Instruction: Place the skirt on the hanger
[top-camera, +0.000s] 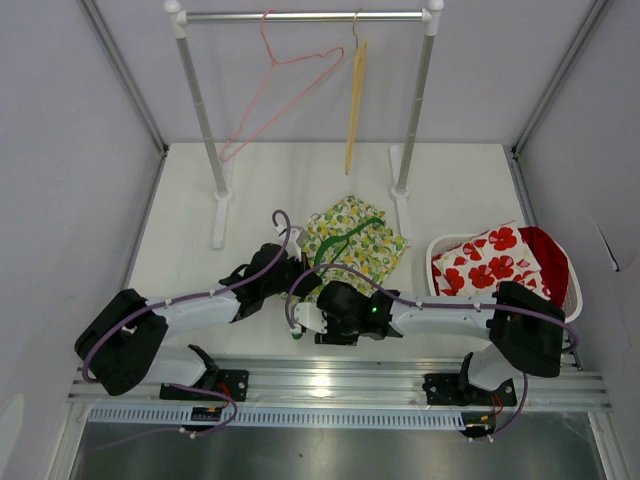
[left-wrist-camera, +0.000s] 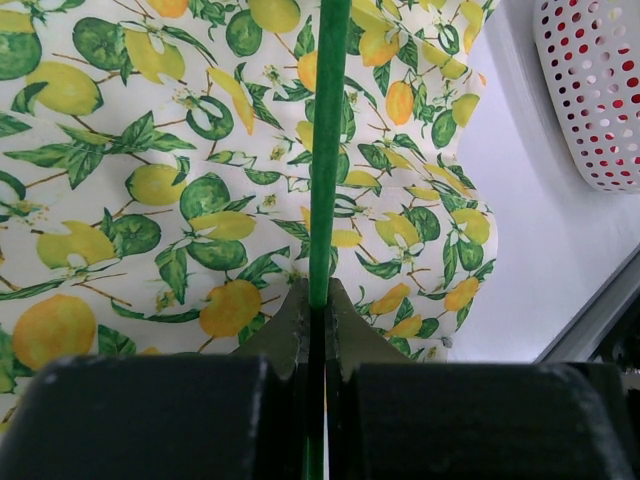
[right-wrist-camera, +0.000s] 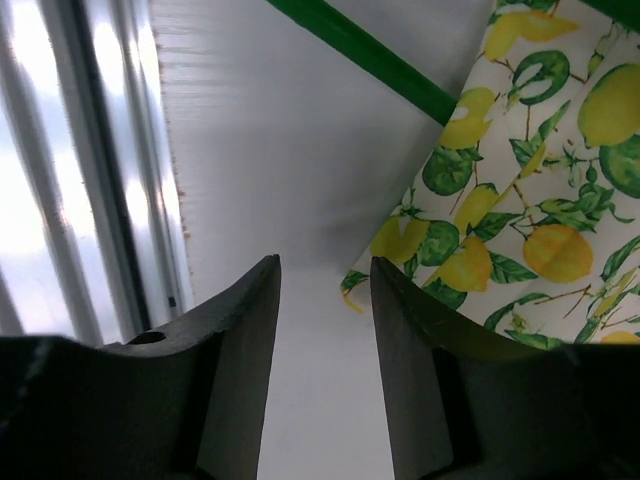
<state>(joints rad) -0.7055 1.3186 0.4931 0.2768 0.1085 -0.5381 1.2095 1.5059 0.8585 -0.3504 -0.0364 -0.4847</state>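
Observation:
The lemon-print skirt (top-camera: 352, 245) lies flat on the white table, with a green hanger (top-camera: 345, 240) resting across it. My left gripper (top-camera: 283, 272) sits at the skirt's near left edge and is shut on the green hanger's bar (left-wrist-camera: 327, 150), which runs away over the lemon-print skirt (left-wrist-camera: 150, 170). My right gripper (top-camera: 306, 318) is open and empty just off the skirt's near corner (right-wrist-camera: 520, 200); the green hanger (right-wrist-camera: 365, 55) crosses the table beyond its fingertips.
A clothes rack (top-camera: 300, 16) stands at the back with a pink wire hanger (top-camera: 280, 90) and a yellow hanger (top-camera: 354, 100) hung on it. A white basket (top-camera: 572, 290) with red floral cloth (top-camera: 490, 262) stands at the right; it also shows in the left wrist view (left-wrist-camera: 600, 90).

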